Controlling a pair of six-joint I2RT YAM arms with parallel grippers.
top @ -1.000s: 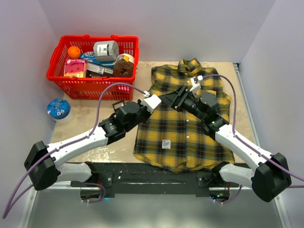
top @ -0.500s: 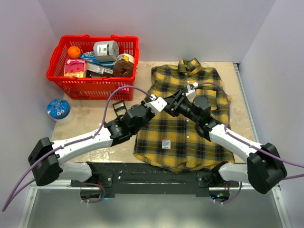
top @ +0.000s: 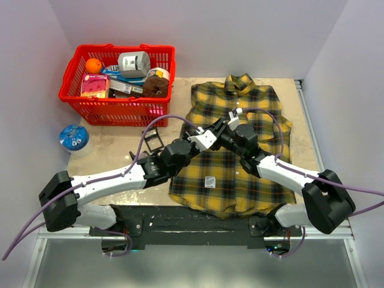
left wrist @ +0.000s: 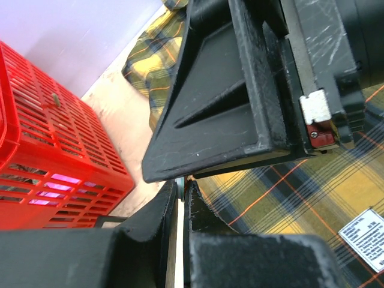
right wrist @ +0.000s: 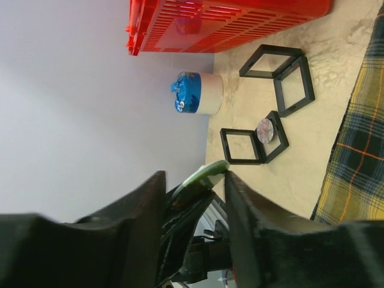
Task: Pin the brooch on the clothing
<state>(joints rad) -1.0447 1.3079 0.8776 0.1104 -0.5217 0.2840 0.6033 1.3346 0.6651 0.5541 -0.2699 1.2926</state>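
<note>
We log left gripper (left wrist: 182, 187) and right gripper (right wrist: 195, 175) drawn closer, nose to nose above the shirt (top: 228, 174) lying flat on the table (top: 108, 144), the left clamped on the green brooch (right wrist: 203, 174) edge-on, apparently for a handover, the right straddling it, whether squeezing we cannot tell.

My top camera sits high behind my bases, looking down over the whole desk (top: 102, 153): red basket (top: 117, 107) far left, plaid shirt (top: 258, 105) right. My right wrist camera, rolled sideways, looks left past my right gripper (right wrist: 195, 177) and the green brooch (right wrist: 204, 173), low over the desk, reaching the blue-lidded tub (right wrist: 198, 93). My left wrist camera looks very close along my left gripper (left wrist: 182, 195) toward the far side, the right gripper's body crowding it. All three share basket and shirt.
</note>
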